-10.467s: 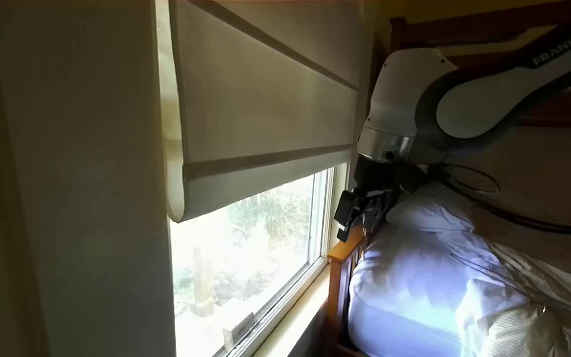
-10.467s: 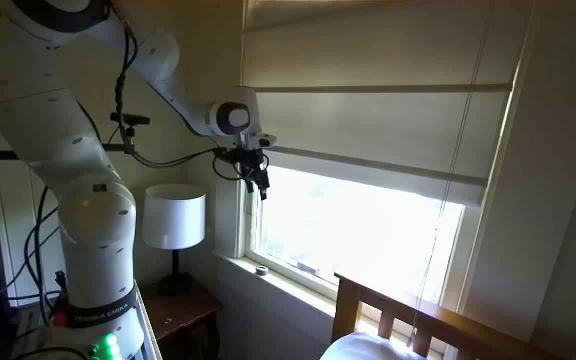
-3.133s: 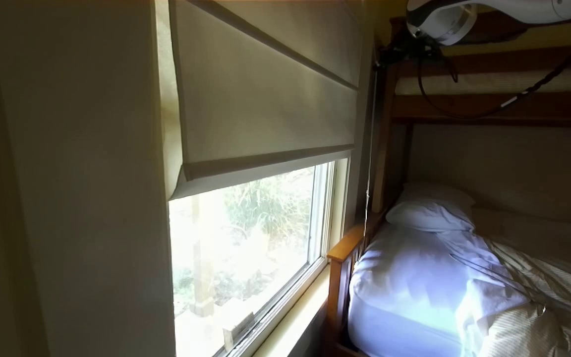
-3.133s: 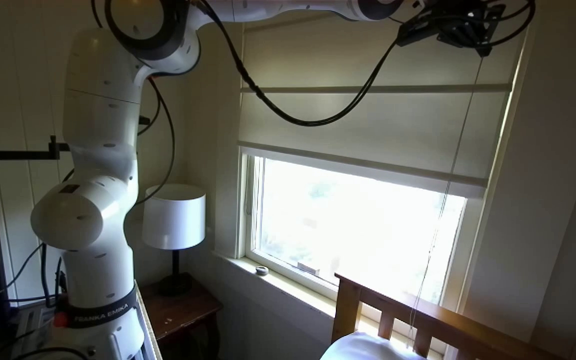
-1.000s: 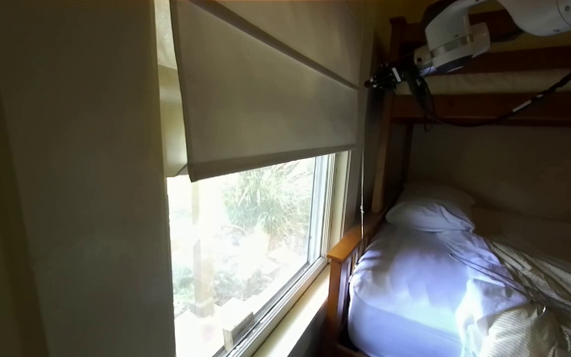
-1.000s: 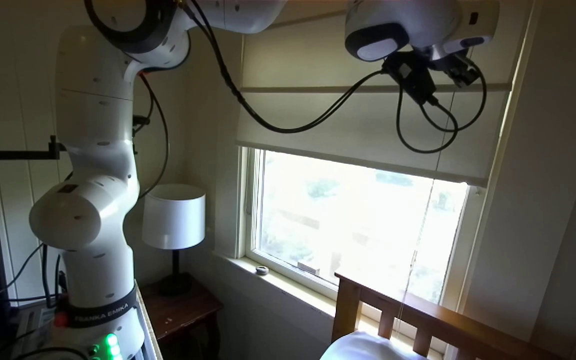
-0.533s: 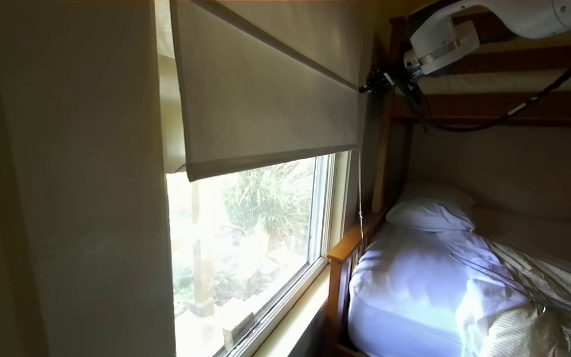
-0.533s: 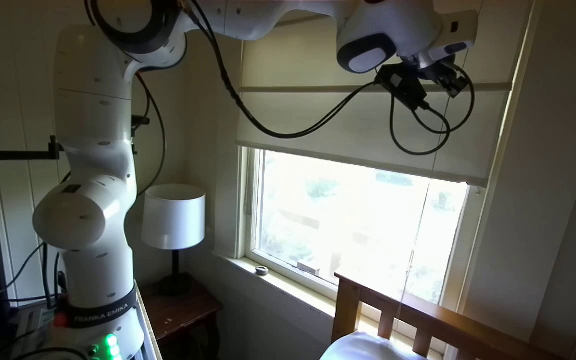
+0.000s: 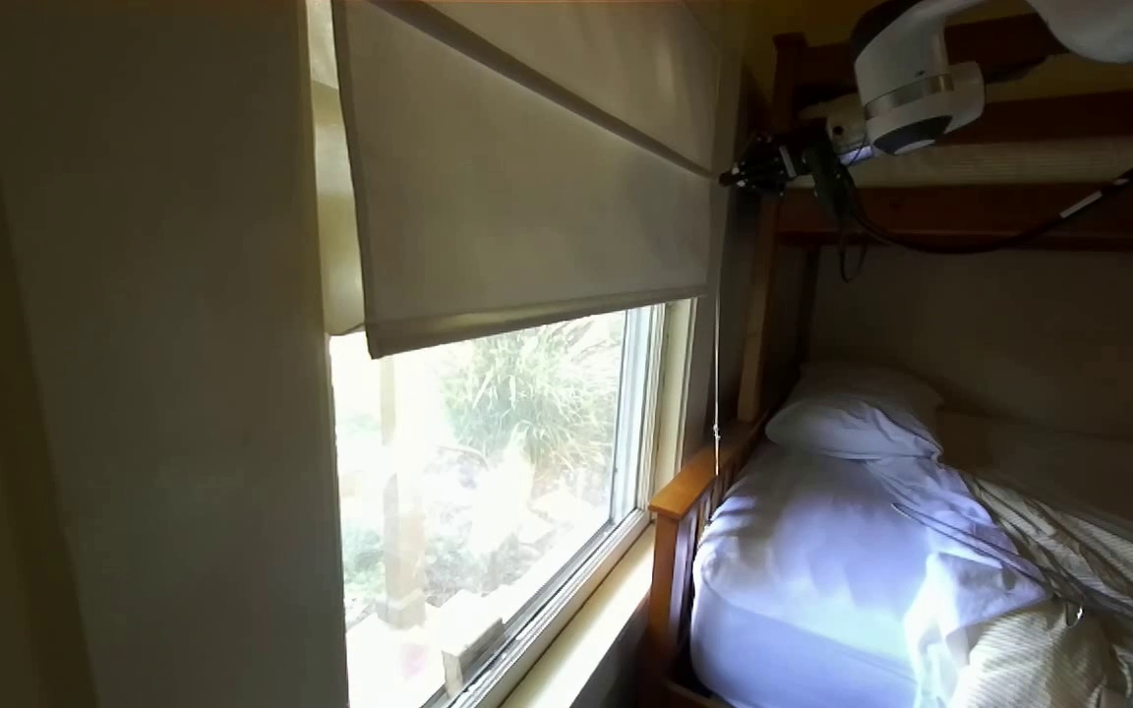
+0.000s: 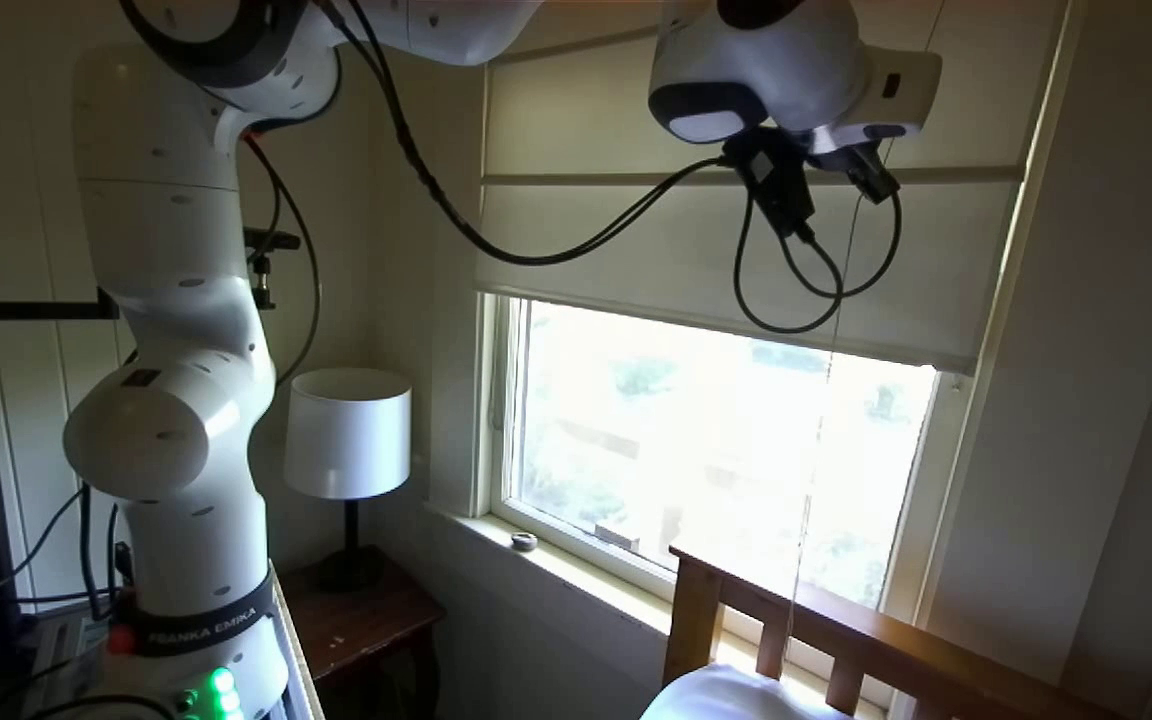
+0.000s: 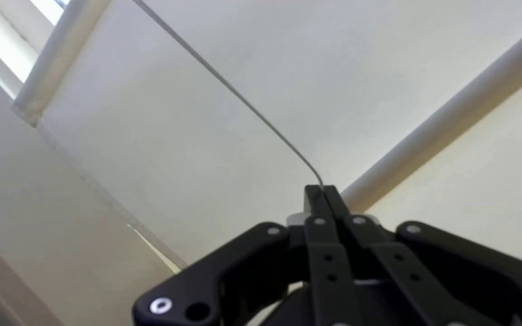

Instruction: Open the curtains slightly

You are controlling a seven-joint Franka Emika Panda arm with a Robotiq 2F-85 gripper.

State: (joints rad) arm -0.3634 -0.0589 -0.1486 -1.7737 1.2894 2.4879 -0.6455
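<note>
Both exterior views give me shade, window: sidelong toward bed, or past arm; wrist view, close on shade.

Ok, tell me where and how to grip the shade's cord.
I'd pinch the cord across its straight run above the bed rail, coming from the room side: it is thin and hangs out from the shade. The gripper is shut on it there now.

A bunk bed and lamp show a bedroom
</note>
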